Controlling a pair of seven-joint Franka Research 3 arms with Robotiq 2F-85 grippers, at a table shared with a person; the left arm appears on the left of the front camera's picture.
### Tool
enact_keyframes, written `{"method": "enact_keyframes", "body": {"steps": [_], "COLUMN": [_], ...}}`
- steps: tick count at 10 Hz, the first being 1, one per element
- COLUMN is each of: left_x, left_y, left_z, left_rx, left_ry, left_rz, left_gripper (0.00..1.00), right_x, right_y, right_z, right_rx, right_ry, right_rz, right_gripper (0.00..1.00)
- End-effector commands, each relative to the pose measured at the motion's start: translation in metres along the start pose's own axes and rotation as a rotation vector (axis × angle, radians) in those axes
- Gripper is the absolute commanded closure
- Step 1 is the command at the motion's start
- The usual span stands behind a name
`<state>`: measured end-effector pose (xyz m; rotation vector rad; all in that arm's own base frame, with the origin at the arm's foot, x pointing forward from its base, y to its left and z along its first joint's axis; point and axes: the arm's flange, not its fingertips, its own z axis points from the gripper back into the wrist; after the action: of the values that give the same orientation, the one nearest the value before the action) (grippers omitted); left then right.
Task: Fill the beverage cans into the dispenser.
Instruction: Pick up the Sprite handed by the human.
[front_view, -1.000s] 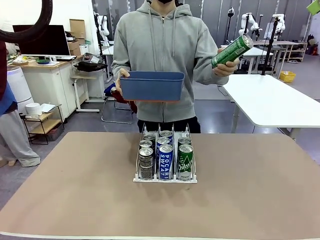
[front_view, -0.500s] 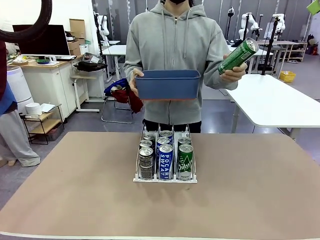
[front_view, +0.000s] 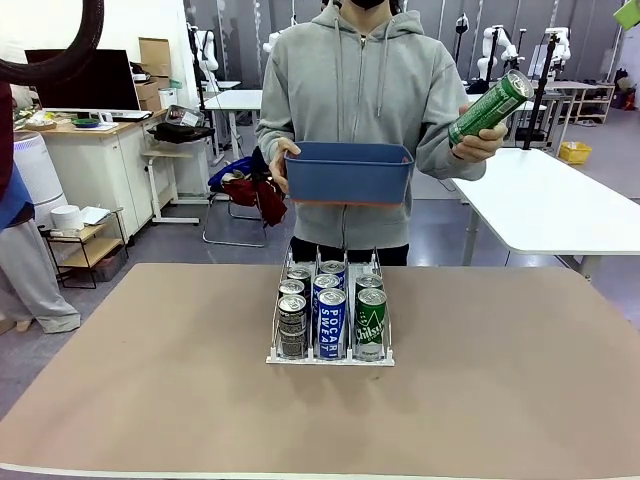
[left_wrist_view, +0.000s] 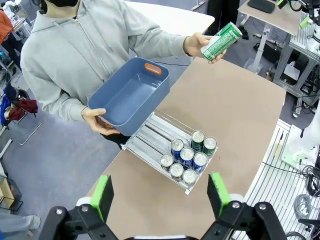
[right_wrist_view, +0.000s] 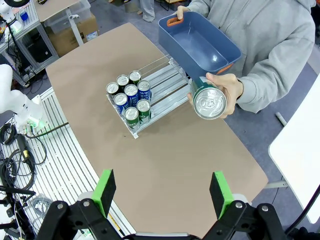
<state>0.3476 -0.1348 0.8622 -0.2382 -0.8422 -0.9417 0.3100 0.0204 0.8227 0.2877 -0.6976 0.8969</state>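
The dispenser (front_view: 330, 359) stands mid-table with several beverage cans (front_view: 331, 322) packed at its front: dark ones in the left lane, blue in the middle, green on the right. The person behind it holds one more green can (front_view: 490, 108) tilted up in one raised hand. Seen from the left wrist, the dispenser (left_wrist_view: 152, 137) lies far below my open left gripper (left_wrist_view: 160, 195), and the held green can (left_wrist_view: 221, 41) is at the top. My right gripper (right_wrist_view: 163, 192) is also open, high above the dispenser (right_wrist_view: 167, 82).
The person's other hand holds an empty blue bin (front_view: 348, 172) at chest height behind the dispenser. The brown table (front_view: 150, 400) spreads wide on both sides of the rack. A white table (front_view: 550, 200) stands at the back right.
The person has shifted to the right, carrying the blue bin and the raised green can along. The dispenser, its cans and both grippers have not changed.
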Motion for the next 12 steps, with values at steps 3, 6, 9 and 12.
{"method": "enact_keyframes", "body": {"steps": [3,6,9,12], "left_x": [-0.004,-0.004,-0.004,-0.004], "left_y": [-0.001,-0.001,-0.001,-0.001], "left_z": [0.001,0.001,0.001,0.001], "left_rx": [-0.010,-0.010,-0.010,-0.010], "left_ry": [-0.003,-0.003,-0.003,-0.003], "left_rz": [0.001,0.001,0.001,0.001], "left_gripper": [0.00,0.00,0.00,0.00], "right_x": [-0.003,-0.003,0.002,0.029], "right_y": [0.003,0.003,0.000,-0.035], "right_z": [-0.003,-0.003,-0.006,-0.030], "right_rx": [0.014,0.014,0.026,-0.022], "right_ry": [-0.022,-0.022,-0.029,0.002], "right_rz": [0.000,0.000,-0.058,-0.036], "right_gripper": [0.00,0.00,0.00,0.00]}}
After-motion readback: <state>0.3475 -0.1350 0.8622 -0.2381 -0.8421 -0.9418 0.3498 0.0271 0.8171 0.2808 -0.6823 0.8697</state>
